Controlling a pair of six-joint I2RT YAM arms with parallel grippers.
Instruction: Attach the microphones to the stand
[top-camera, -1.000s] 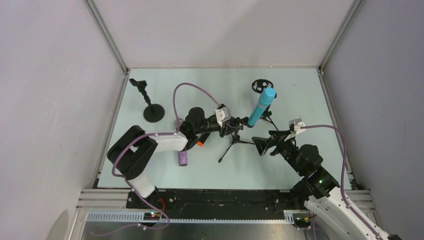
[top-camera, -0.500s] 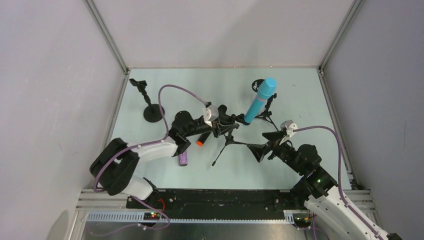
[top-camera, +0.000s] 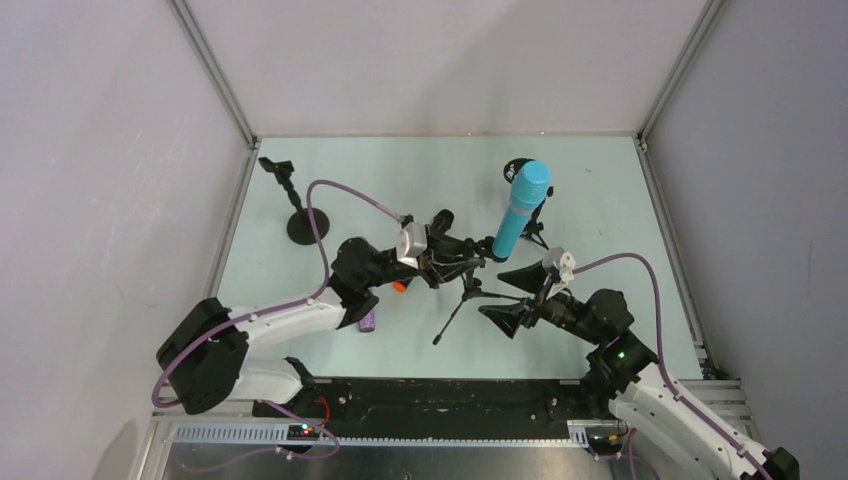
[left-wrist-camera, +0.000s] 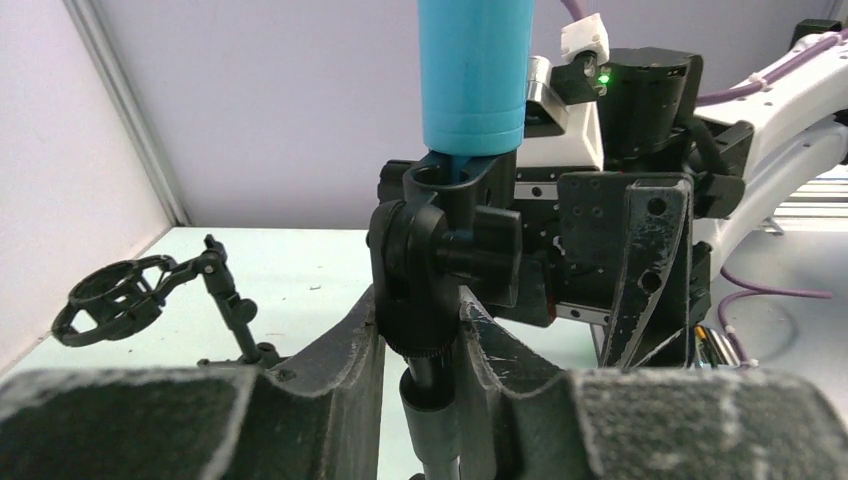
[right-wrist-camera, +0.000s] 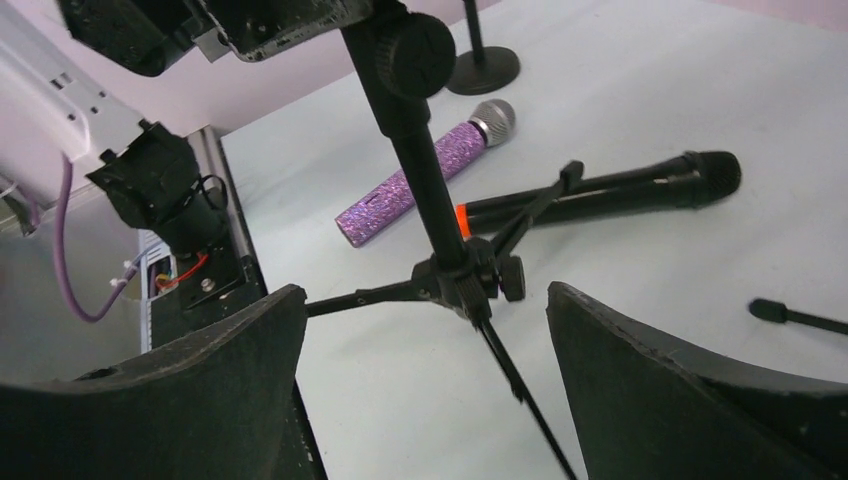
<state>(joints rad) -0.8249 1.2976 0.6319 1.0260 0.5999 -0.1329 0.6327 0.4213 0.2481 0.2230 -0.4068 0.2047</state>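
Pale green table (top-camera: 600, 180), boxed in by plain pale panels: back wall (top-camera: 440, 60), left wall (top-camera: 90, 200), right wall (top-camera: 770, 200). Two aluminium frame pieces rise from the back corners, left rail (top-camera: 212, 72) and right rail (top-camera: 680, 70), both splaying outward in the overhead view. Along the near edge: black base strip (top-camera: 450, 395) just beside the table, then a slotted metal channel (top-camera: 440, 433) with a small circuit board (top-camera: 303, 431) showing a red light near its left end.

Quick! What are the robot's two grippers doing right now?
Left gripper: closed on the pole of the stand, just under the blue microphone.
Right gripper: open, holding nothing, down by the stand's legs.
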